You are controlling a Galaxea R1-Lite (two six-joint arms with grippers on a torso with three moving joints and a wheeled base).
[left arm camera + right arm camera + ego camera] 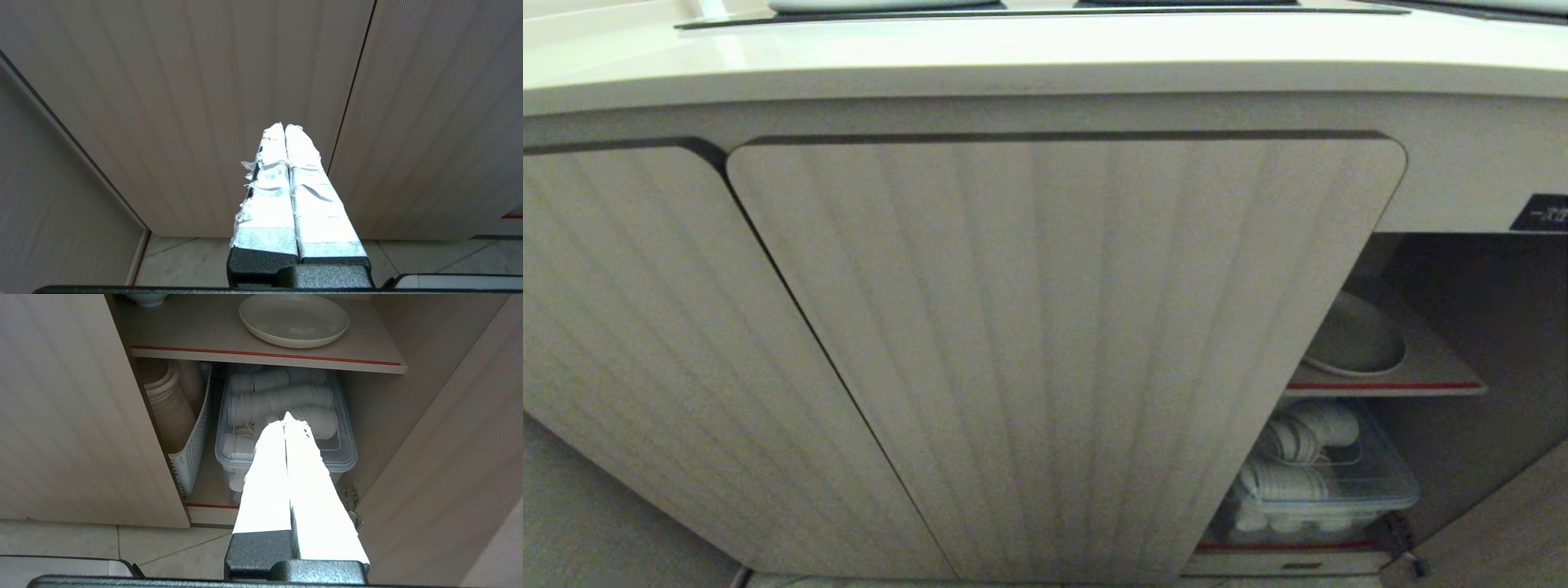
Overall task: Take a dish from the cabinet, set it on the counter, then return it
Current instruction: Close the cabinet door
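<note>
You look down at the cabinet (1062, 359) from above counter height, its beige ribbed door (1045, 343) filling most of the head view, with the cream counter (1045, 57) running above it and the black cooktop strip (1029, 11) at the counter's far edge. The off-white dish (294, 319) sits on the cabinet's inner shelf (261, 347), just behind the shelf's red-striped front edge and right of the door, in the open compartment. Below that shelf, a clear lidded bin (286, 428) holds rows of small white cups, and a white slotted basket (190, 433) beside it holds stacked beige bowls. A small black label (1542, 214) sits above the opening.

Your right gripper (284, 418) hangs before the open compartment, below the dish and clear of it, its tape-wrapped fingers pressed together on nothing. Your left gripper (284, 127) points at the closed ribbed door panels, near the seam between two of them, its taped fingers likewise pressed together and empty. Neither arm appears in the head view. Tiled floor (192, 261) shows beneath the cabinet.
</note>
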